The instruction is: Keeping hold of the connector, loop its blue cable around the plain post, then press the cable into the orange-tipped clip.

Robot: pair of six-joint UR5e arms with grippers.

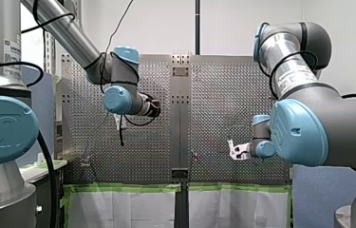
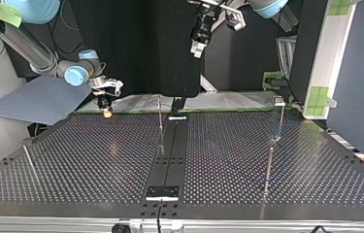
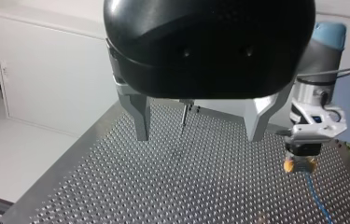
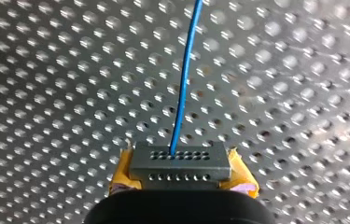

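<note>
- Closest to the right wrist camera, my right hand (image 4: 180, 173) is clamped on the grey connector (image 4: 181, 157), with 2 yellow pads (image 4: 241, 173) pressing its sides.
- From the connector's face the blue cable (image 4: 183, 88) runs straight ahead over the perforated upright board.
- Nearest in the left wrist view, my left hand (image 3: 198, 136) is held out in front of the board with its 2 metal fingers (image 3: 141, 116) apart and nothing between them.
- Ahead of those fingers a thin rod (image 3: 183, 119) sticks out level from the board.
- Further off, beside it, the right hand points forward at the board, with the cable trailing from under it.
- From the top view, a near rod (image 2: 268, 167) and a headed rod (image 2: 280, 119) stick out at the right, well apart from the right hand, which is near the board's lower part on the left.
- Farther out from the board, the left hand is near that view's top middle.
- Which rod is the plain post and which the clip, I cannot tell.
</note>
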